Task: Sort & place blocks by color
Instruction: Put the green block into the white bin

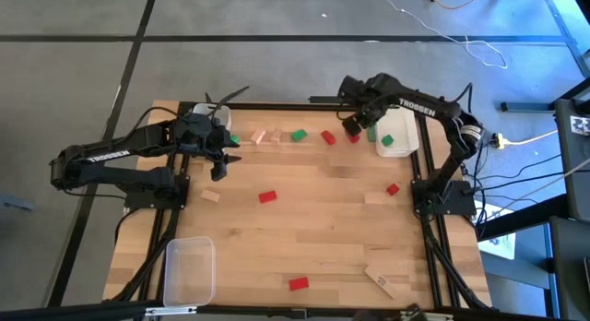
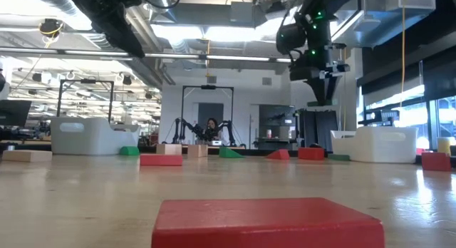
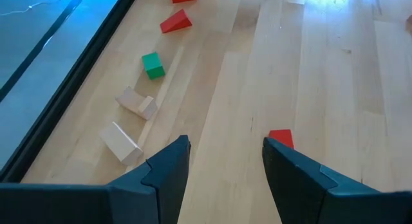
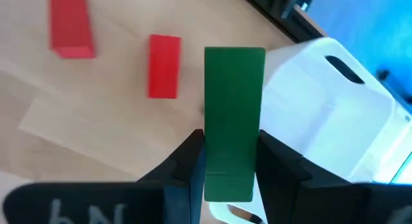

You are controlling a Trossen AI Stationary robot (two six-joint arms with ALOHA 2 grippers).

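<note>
The right gripper (image 4: 228,166) hangs above the desk's (image 1: 313,219) far right corner with its fingers clamped on a green block (image 4: 233,121), just beside the white bin (image 1: 398,135) that stands there. Two red blocks (image 4: 163,65) lie on the wood under it, near the far edge. The left gripper (image 3: 225,163) hovers over the far left part of the desk, its fingers apart and holding nothing; a red block (image 3: 281,138) lies on the wood just ahead of them.

Along the far edge lie two pale wooden blocks (image 3: 136,103), a green wedge (image 3: 153,64) and a red wedge (image 3: 176,21), spread in a loose row between the two arms. Another white bin sits behind the left gripper at the far left corner. Toward the middle of the desk lie a red block (image 1: 267,197) and a pale one (image 1: 211,196); a small red block (image 1: 393,188) lies toward the right edge. A clear bin (image 1: 189,268) stands at the near left corner, apart from everything. Near the front edge lie a red block (image 1: 298,283) and a pale wooden piece (image 1: 378,280).

White lettering reading TROSSEN (image 1: 417,104) shows on each arm. Cables run across the floor beyond the far right corner.
</note>
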